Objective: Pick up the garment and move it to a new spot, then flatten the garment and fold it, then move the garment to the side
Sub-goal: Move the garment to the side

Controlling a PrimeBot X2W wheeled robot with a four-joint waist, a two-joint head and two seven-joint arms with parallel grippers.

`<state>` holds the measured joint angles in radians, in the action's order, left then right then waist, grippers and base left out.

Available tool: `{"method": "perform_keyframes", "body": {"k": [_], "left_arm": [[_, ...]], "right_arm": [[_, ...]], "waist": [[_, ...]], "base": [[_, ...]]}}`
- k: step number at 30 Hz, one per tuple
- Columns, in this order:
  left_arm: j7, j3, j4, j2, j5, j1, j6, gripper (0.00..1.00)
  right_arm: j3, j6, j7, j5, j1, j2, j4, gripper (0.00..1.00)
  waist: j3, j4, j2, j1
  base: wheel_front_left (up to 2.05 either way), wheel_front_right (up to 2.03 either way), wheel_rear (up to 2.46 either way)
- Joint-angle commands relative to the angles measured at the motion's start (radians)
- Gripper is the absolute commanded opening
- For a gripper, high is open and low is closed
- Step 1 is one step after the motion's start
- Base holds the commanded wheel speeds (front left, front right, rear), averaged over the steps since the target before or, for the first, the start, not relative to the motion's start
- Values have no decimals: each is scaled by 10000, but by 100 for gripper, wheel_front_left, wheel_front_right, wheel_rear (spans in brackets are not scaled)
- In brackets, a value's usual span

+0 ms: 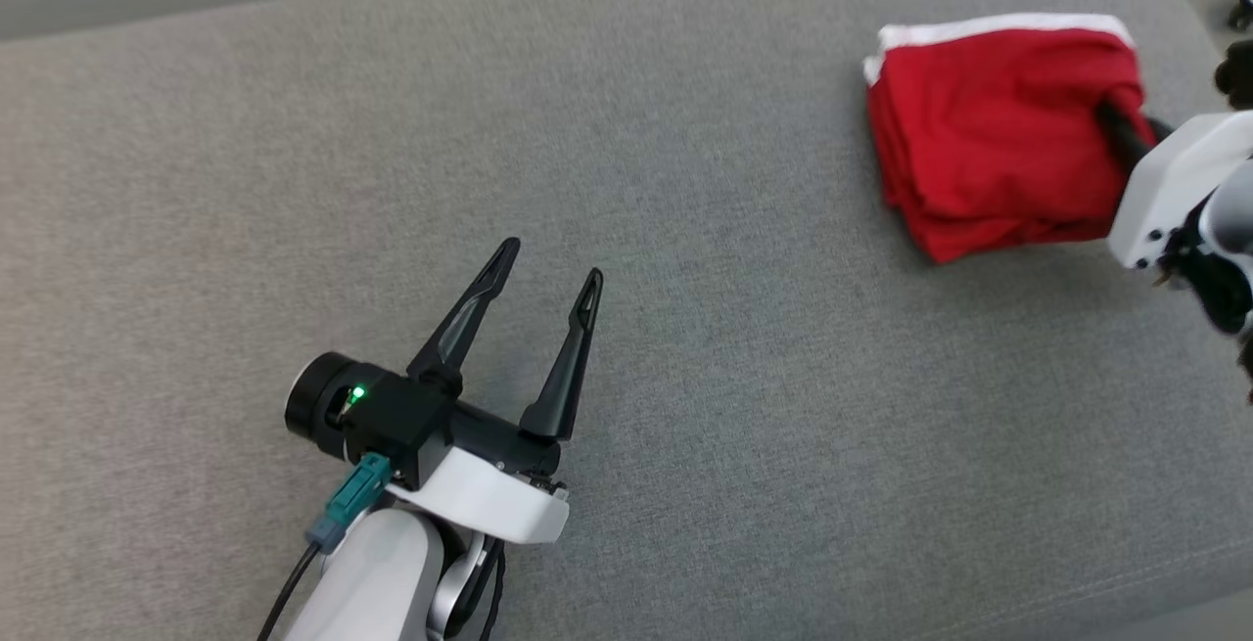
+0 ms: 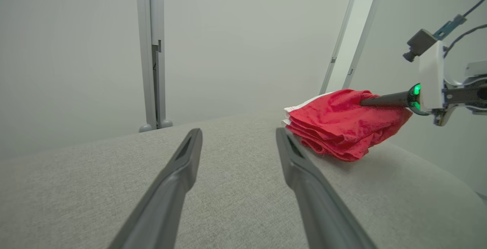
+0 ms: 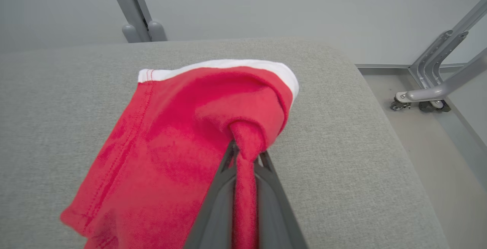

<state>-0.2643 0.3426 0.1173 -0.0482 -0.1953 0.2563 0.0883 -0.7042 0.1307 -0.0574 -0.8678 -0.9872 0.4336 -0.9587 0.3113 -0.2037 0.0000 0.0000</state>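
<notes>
Ahead of our right gripper [image 3: 246, 152], clamped on its near edge, lies the folded red fabric garment [image 3: 167, 138], white-trimmed; our left gripper [image 1: 550, 261] gapes empty, well apart.

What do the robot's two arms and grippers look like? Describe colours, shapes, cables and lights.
The left gripper and right gripper each have two long, tapering dark fingers. Both show a green light, a white wrist shell, and a teal plug on a dark cable.
</notes>
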Motion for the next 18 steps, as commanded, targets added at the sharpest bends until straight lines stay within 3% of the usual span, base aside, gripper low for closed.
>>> {"method": "perform_keyframes", "body": {"k": [1, 9, 11, 12, 14, 18], "left_arm": [[0, 66, 79, -50, 133, 333, 71, 100], [0, 117, 247, -45, 325, 705, 141, 100], [0, 121, 285, -45, 339, 749, 155, 100], [0, 130, 307, -45, 330, 784, 165, 100], [0, 140, 339, -43, 287, 833, 165, 100], [0, 150, 390, -45, 150, 777, 146, 100]], "right_arm": [[-300, 1, 222, 340, -456, 223, -345, 0], [-810, 1, 957, 912, -1482, 351, -1544, 0], [-941, 1, 1275, 1159, -1732, 373, -1919, 13], [-954, 1, 1443, 1231, -1840, 353, -2140, 36], [-930, 1, 1769, 1395, -2023, 247, -2556, 100], [-864, 1, 2357, 1700, -2253, 149, -3063, 100]], "waist": [[740, -245, 0, 0], [1290, -214, 0, 0], [1326, -201, 0, 0], [1333, -193, 0, 0], [1297, -182, 0, 0], [1099, -151, 0, 0]], "base": [[0, 0, 0], [0, 0, 0], [0, 0, 0], [0, 0, 0], [0, 0, 0], [0, 0, 0]]}}
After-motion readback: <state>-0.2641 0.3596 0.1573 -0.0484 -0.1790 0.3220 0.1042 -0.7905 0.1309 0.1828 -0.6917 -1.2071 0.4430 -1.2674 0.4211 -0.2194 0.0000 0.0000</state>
